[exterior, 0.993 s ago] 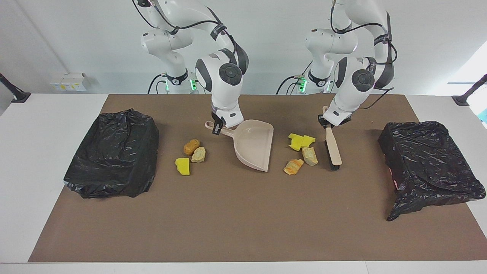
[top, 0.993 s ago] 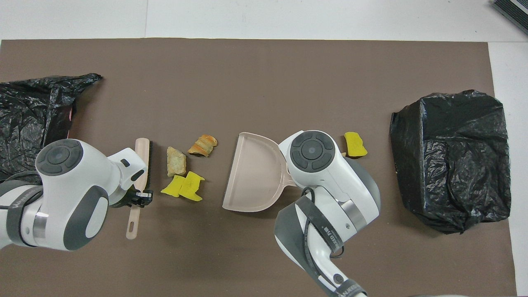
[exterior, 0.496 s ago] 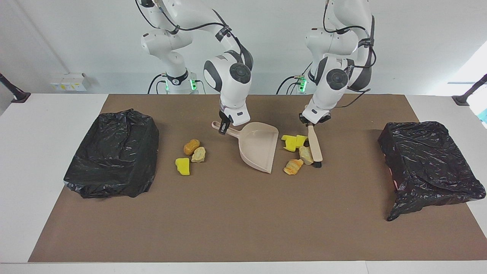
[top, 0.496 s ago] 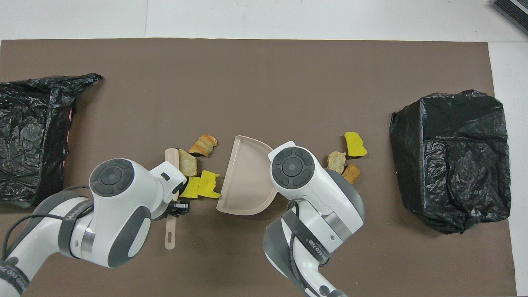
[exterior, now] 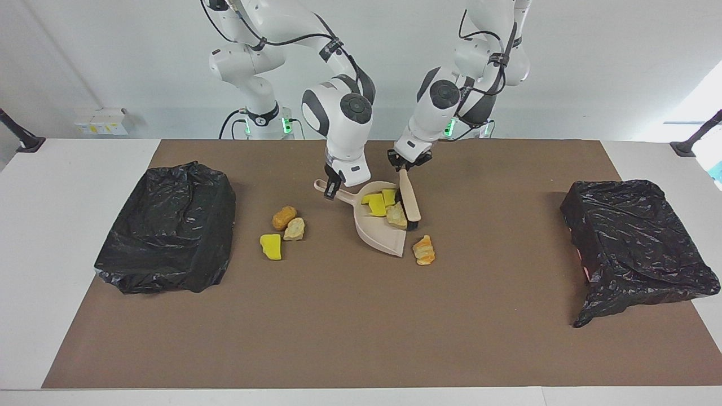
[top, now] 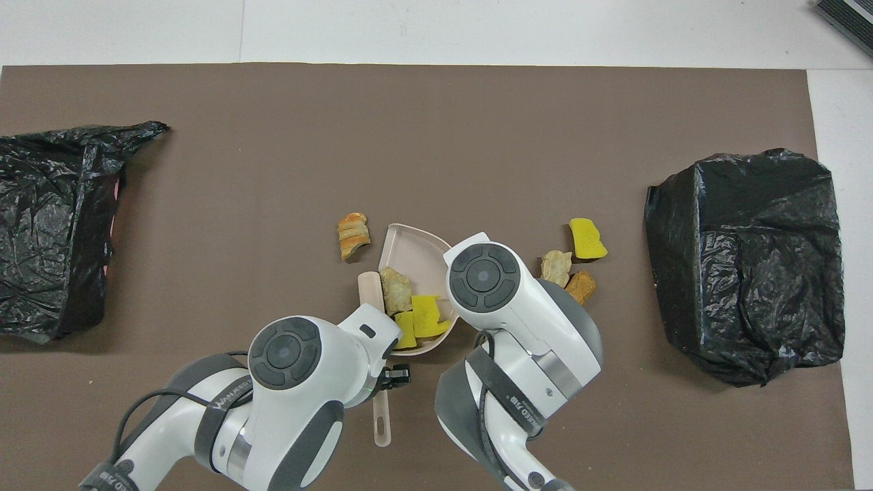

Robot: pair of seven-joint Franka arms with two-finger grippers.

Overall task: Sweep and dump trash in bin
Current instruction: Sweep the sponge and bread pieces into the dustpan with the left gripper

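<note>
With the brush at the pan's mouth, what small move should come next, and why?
Probably draw the brush back out and around the croissant-like piece, then sweep it in. Two yellow chunks and a beige piece lie in the dustpan; this one sits just outside its lip.

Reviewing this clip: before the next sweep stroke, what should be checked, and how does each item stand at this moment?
1. Left gripper shut on the brush: ok.
2. Right gripper shut on the dustpan by its handle: ok.
3. Pieces in the dustpan: two yellow foam chunks and one bread piece lie inside: ok.
4. Croissant-like piece: on the mat beside the dustpan's mouth, missed: not ok.
5. Other group, three pieces toward the right arm's end of the table, unswept: not ok.
6. Bins ready to take the load: both draped in black bags, opening not visible: cannot tell.
</note>
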